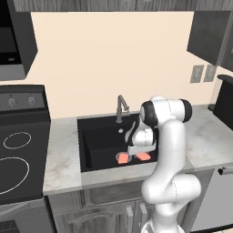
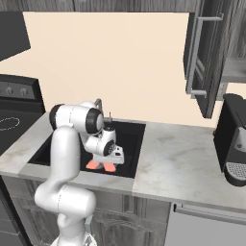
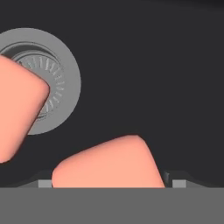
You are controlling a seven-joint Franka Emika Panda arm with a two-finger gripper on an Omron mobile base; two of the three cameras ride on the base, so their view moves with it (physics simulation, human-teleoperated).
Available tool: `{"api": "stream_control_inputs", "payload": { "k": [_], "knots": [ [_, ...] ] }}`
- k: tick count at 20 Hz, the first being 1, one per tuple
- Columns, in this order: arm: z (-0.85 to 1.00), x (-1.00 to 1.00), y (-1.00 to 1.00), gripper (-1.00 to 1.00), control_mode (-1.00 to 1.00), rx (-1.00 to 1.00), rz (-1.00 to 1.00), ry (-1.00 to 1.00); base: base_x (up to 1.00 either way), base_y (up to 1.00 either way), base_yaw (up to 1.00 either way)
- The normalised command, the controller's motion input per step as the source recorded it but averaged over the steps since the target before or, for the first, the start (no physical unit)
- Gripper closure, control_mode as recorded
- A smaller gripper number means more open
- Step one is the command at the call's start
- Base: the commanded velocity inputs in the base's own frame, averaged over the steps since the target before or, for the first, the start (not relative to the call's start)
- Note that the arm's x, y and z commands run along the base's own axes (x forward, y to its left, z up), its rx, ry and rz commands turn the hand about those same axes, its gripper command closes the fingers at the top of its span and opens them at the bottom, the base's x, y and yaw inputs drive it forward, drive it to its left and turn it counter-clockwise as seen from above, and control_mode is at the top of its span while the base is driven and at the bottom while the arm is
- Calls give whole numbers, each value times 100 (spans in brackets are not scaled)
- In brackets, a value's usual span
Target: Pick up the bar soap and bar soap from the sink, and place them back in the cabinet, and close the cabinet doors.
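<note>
The marble tabletop [image 1: 63, 159] runs along the cream wall, with a black stove [image 1: 18, 154] at its left end and a dark coffee machine [image 2: 233, 144] at its right end. Above the coffee machine hangs the dark grey cabinet [image 2: 235, 43], its door [image 2: 204, 57] swung open toward the room so that the long silver handle [image 2: 196, 57] faces out and the edge of a grey inner shelf [image 2: 234, 71] shows behind it. Set into the tabletop is the black sink [image 1: 98, 141], with a grey faucet [image 1: 121, 107] at its back rim.

The white arm [image 1: 170, 150] bends forward over the front edge of the sink and reaches down into the basin. The gripper [image 1: 133, 157] hangs low inside, right over the two bar soaps. One bar soap [image 1: 123, 158] lies toward the stove side, the other bar soap [image 1: 144, 156] just beside it, both on the sink floor near its front wall.

In the hand view one bar soap [image 3: 109, 164] sits between the two finger tips, a fingertip [image 3: 178, 181] showing on each side, wider apart than the block. Whether they touch it I cannot tell. The second soap [image 3: 17, 113] lies partly over the round silver drain [image 3: 61, 83].
</note>
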Motion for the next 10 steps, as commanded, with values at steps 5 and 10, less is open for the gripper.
{"api": "stream_control_inputs", "payload": {
  "k": [5, 10],
  "knots": [
    [20, 12, 0, 100, -100, 0, 0, 0, 0, 0, 0],
    [20, 7, 0, 100, -100, 0, 0, 0, 0, 0, 0]
  ]
}}
